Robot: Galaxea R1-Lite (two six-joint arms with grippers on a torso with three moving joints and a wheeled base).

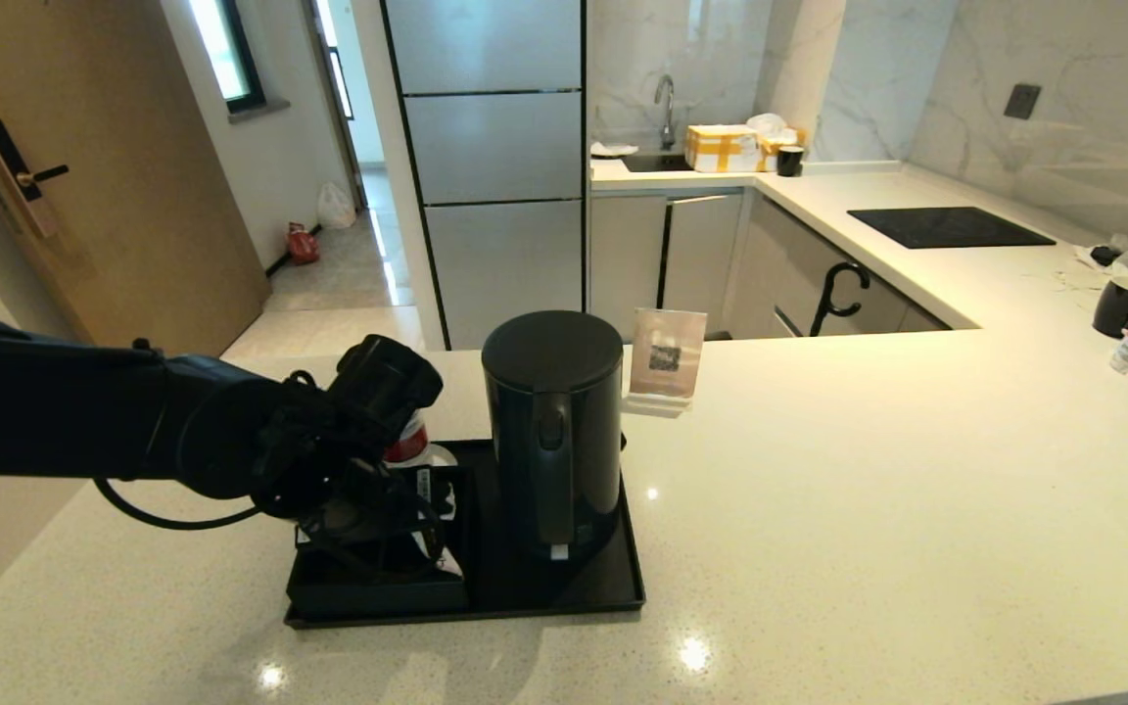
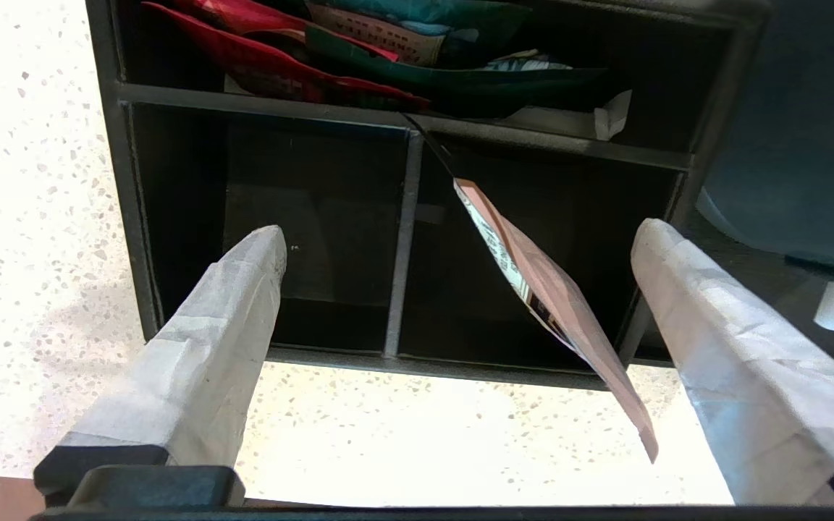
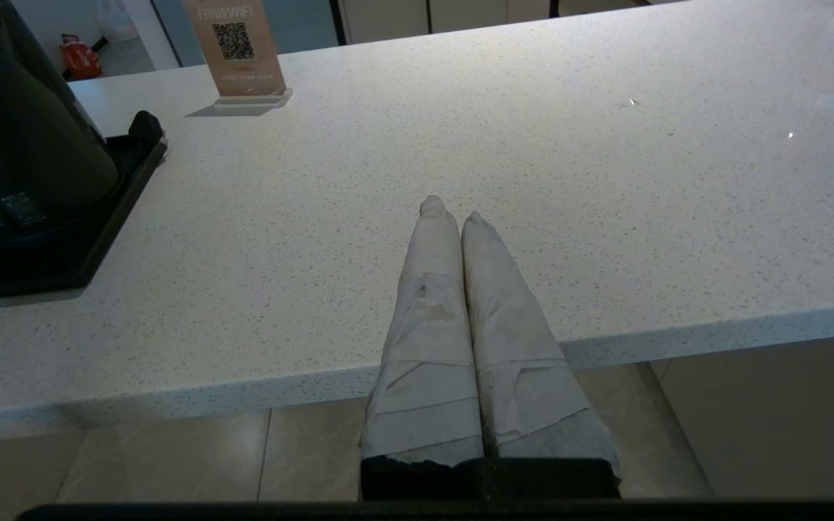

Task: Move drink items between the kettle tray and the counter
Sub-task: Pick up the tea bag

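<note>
While the left gripper (image 2: pixel 460 246) hangs with jaws spread over the compartment box (image 2: pixel 406 239), its wrist view shows the tea sachet (image 2: pixel 547 297) leaning inside, and the right gripper (image 3: pixel 453 213), jaws pressed together, rests at the table (image 3: pixel 605 181) edge.

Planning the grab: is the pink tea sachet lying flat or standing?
Standing tilted: the tea sachet leans on edge inside the compartment box.

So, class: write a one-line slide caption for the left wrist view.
Open left gripper poised over the compartment box, a pink tea sachet leaning between its fingers.
</note>
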